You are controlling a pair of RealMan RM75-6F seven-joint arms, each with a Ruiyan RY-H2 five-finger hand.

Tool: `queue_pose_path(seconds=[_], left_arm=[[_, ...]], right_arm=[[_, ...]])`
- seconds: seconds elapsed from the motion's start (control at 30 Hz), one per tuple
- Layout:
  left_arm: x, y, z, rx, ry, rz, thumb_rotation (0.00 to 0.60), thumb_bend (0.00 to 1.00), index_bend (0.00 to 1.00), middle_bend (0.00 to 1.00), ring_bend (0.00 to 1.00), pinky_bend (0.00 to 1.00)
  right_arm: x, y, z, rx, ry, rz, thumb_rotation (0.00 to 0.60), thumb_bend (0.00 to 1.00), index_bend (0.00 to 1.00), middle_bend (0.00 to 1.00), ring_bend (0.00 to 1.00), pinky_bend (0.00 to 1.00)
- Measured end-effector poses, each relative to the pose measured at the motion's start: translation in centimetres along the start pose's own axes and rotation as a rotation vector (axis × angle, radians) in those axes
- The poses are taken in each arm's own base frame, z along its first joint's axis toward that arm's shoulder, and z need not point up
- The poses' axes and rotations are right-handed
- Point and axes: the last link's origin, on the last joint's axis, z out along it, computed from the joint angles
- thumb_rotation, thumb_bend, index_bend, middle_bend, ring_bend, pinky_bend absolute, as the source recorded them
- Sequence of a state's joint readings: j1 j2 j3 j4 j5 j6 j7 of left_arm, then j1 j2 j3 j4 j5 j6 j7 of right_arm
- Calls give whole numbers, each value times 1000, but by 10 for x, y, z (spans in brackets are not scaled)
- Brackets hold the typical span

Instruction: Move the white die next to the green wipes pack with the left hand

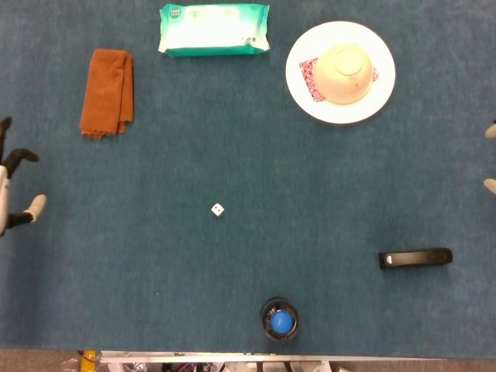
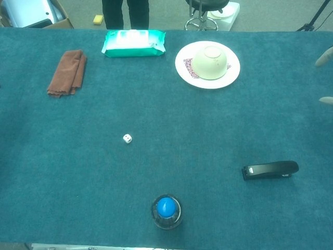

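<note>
The wipes [image 1: 214, 29] pack is green and white with small print at its top corners, too small to read. It lies flat at the far edge of the table [image 1: 232, 139]. The die [image 1: 218, 210] sits alone on the blue cloth near the middle, well apart from the wipes, dark pips on its top face that cannot be counted.

A white plate [image 1: 298, 85] holds an upturned cream bowl [image 1: 343, 73] resting on a red patterned card [image 1: 309, 78]; what is under the bowl is hidden. Near the front edge stands a jar [image 1: 279, 319] with a blue lid. A black stapler [image 1: 415, 257] lies to the right, and a folded rust-brown cloth [image 1: 107, 91] lies left of the wipes.

The left hand [image 1: 11, 194] shows at the left edge of the head view, fingers spread and empty, well apart from the die. Only 2 pale fingertips of the right hand [image 1: 490, 159] show at the right edge, set apart and holding nothing visible.
</note>
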State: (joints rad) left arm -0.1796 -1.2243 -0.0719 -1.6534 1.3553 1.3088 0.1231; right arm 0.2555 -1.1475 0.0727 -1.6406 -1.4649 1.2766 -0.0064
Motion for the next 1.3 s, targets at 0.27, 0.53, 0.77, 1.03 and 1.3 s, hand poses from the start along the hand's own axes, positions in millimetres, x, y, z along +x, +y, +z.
queue_pose_path(seconds=[0.27,0.53,0.77,1.03,1.3], left_arm=[[-6,28,15,-115,-49,-5,600,240,346,0,0,0],[-17,59,24,-251,-124,-33,600,239,347,0,0,0],[-30,82,34,-352,-175,-86,600,240,359,0,0,0],[-43,101,44,-413,-233,-146,600,240,384,0,0,0],[-42,114,41,-376,-233,-166,600,240,390,0,0,0]], right_arm=[[6,-11,15,49,4,-1,600,0,379,318,207,188],[9,-27,30,112,1,-7,600,0,378,318,207,188],[6,-39,43,145,-10,-18,600,0,379,318,206,188],[3,-38,49,138,-22,-20,600,0,378,318,207,188],[3,-34,47,132,-23,-13,600,0,378,318,206,188]])
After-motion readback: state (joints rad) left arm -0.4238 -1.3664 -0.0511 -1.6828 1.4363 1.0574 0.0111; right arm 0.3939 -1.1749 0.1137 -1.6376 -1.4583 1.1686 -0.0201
